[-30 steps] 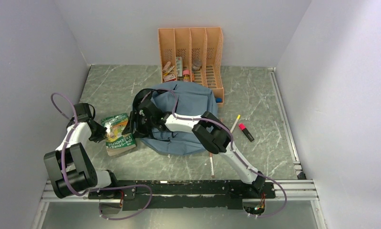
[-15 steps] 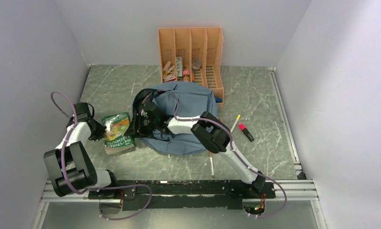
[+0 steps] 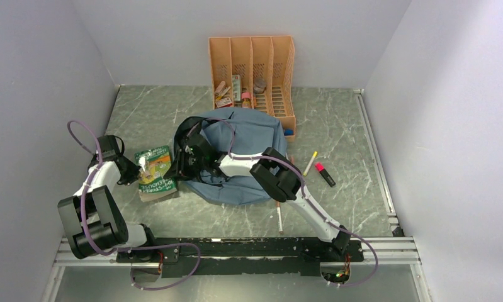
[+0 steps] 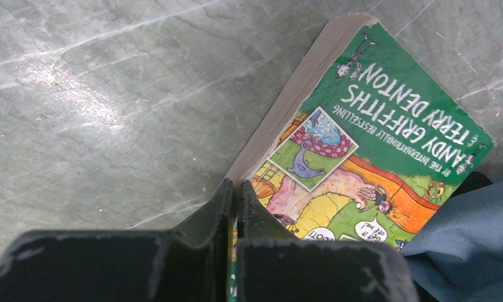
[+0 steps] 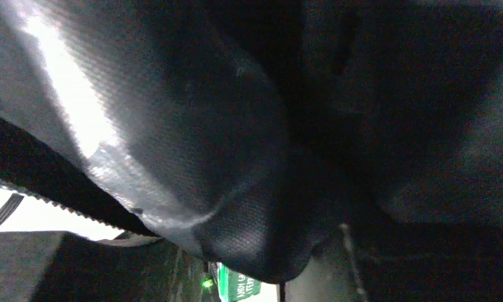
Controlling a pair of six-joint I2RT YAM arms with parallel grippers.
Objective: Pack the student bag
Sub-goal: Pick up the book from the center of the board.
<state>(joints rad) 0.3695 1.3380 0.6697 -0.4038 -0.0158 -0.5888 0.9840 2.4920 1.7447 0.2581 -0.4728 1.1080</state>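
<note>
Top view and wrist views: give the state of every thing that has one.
Backpack, lying flat.
Book, closed, cover up, lying flat.
Left pincer, shut, empty, against the book.
Right pincer, at the backpack's left edge; open or shut unclear.
File rack, upright, small items inside.
Marker, lying flat.

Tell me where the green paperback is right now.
In the top view, the green paperback lies on the left side of the table, just left of the student bag, with the shut, empty left gripper touching its edge.
</note>
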